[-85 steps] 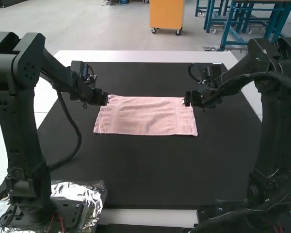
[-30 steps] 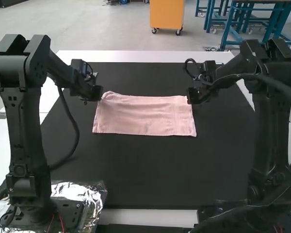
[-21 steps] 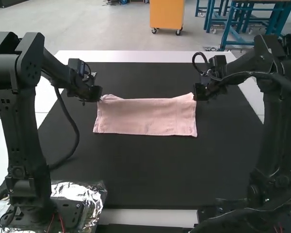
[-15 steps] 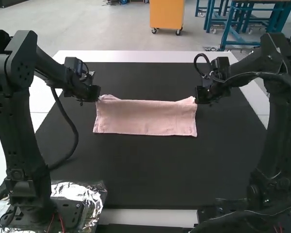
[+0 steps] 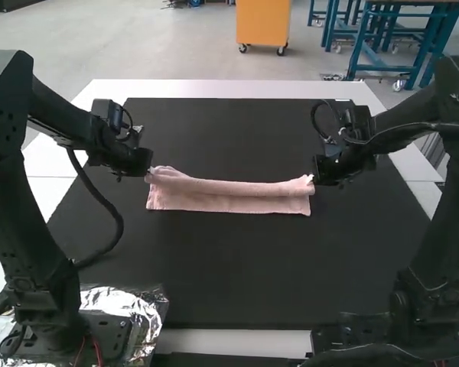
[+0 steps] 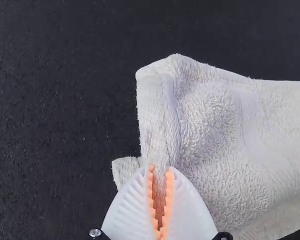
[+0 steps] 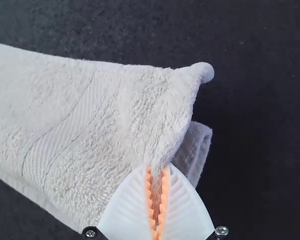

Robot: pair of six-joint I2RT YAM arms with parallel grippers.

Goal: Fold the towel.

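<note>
Left gripper (image 6: pixel 160 168) and right gripper (image 7: pixel 157 167) each pinch a towel (image 5: pixel 229 200) end, mid-frame. I'd move both together, lightly taut, so edges land square.

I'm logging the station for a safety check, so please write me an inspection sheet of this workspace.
Surface: black mat, flat on a white table.
Job's things: one pink towel, a folded strip lying crosswise on the mat, with layers showing at its ends.
Clutter: crumpled foil at the left arm's base.
Grippers: left gripper and right gripper each pinch the towel, at opposite ends of the strip.
Cables: the left arm's cable bows out over the mat, apart from the towel; the right arm's cable loops near its wrist.
Surroundings: white tabletop borders the mat's far edge.
</note>
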